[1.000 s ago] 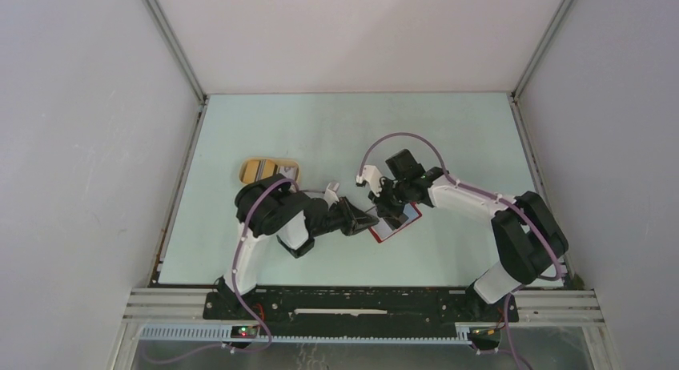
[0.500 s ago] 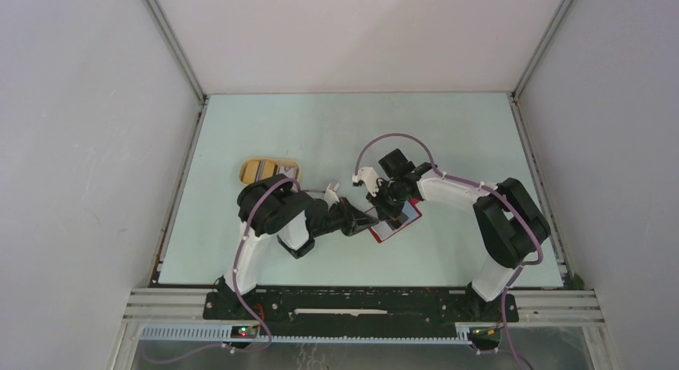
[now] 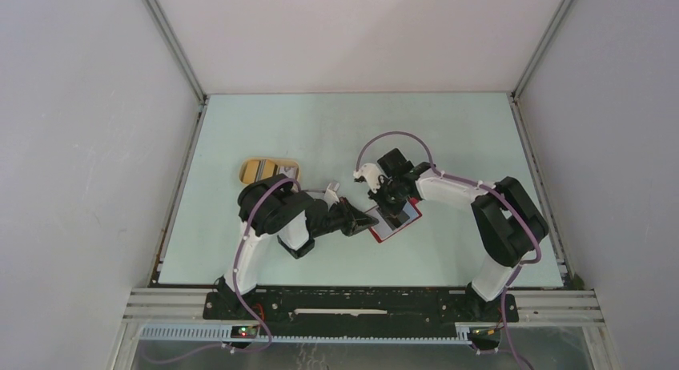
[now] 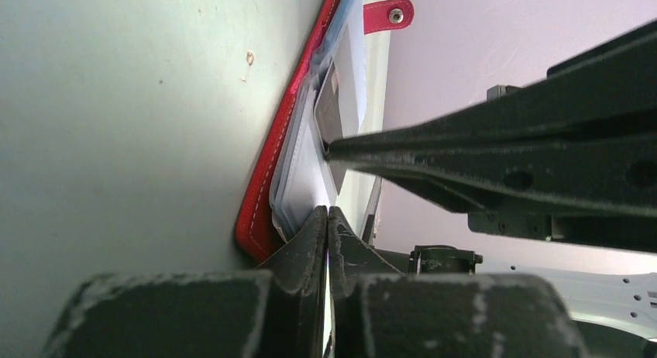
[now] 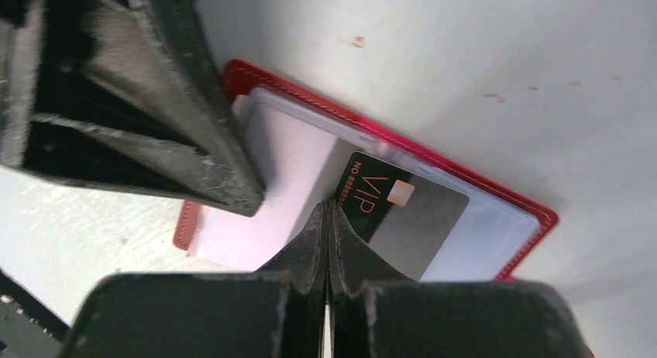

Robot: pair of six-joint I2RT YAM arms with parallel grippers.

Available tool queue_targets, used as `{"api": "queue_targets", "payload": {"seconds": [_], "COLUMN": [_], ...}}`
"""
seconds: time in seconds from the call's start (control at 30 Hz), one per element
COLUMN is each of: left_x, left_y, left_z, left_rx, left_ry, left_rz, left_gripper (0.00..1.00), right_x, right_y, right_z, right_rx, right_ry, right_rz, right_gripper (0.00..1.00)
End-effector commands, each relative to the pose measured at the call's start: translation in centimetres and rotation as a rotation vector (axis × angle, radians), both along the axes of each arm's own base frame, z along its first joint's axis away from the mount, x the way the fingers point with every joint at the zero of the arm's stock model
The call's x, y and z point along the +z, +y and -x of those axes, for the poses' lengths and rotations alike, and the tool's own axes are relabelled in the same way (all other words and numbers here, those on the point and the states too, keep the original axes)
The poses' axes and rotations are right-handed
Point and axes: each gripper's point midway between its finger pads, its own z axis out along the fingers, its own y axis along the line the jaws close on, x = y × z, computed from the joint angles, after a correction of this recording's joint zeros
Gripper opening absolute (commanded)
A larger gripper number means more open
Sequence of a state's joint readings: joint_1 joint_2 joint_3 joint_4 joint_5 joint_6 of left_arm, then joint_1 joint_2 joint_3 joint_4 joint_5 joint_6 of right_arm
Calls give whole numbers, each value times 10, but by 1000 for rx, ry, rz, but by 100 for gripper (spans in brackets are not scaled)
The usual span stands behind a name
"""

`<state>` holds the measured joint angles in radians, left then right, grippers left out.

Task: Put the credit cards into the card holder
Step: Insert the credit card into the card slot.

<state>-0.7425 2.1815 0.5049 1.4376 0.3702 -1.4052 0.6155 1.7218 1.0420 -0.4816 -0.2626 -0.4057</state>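
Dark card half-sleeved in the flat red folding card holder (image 4: pixel 267 168) on the desk

Well left of the holder, the tan oval tray (image 3: pixel 250 171) carries the other thin cards; at the holder's left edge the left gripper (image 4: pixel 327 212) has drawn its jaws together against the clear sleeve, whether nipping it I cannot tell; over the holder the right gripper (image 5: pixel 327 207), jaws together, presses the dark grey VIP credit card (image 5: pixel 411 218) partway in; the sleeve looks steadied for the push.
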Motion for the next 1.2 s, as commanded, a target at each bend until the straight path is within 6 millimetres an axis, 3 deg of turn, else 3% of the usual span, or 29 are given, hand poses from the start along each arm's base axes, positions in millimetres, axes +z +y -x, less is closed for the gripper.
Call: {"api": "queue_targets", "payload": {"seconds": [0.0, 0.4, 0.6, 0.9, 1.17], "left_x": [-48, -48, -43, -14, 25], "left_y": [16, 16, 14, 16, 26], "left_z": [7, 6, 6, 2, 2], "left_rx": [16, 18, 13, 2, -15], "left_ry": [93, 91, 77, -15, -191], "left_rz": [-133, -133, -125, -137, -201], "left_gripper": [6, 6, 6, 17, 26], "right_x": [6, 14, 36, 69, 114], "right_y": [-11, -23, -6, -19, -32], "right_z": [-32, -45, -27, -16, -8], "right_rx": [-142, -189, -85, -7, 17], "right_ry": [-89, -134, -87, -23, -64], "right_rz": [46, 59, -65, -163, -284], "right_gripper": [0, 0, 0, 9, 17]}}
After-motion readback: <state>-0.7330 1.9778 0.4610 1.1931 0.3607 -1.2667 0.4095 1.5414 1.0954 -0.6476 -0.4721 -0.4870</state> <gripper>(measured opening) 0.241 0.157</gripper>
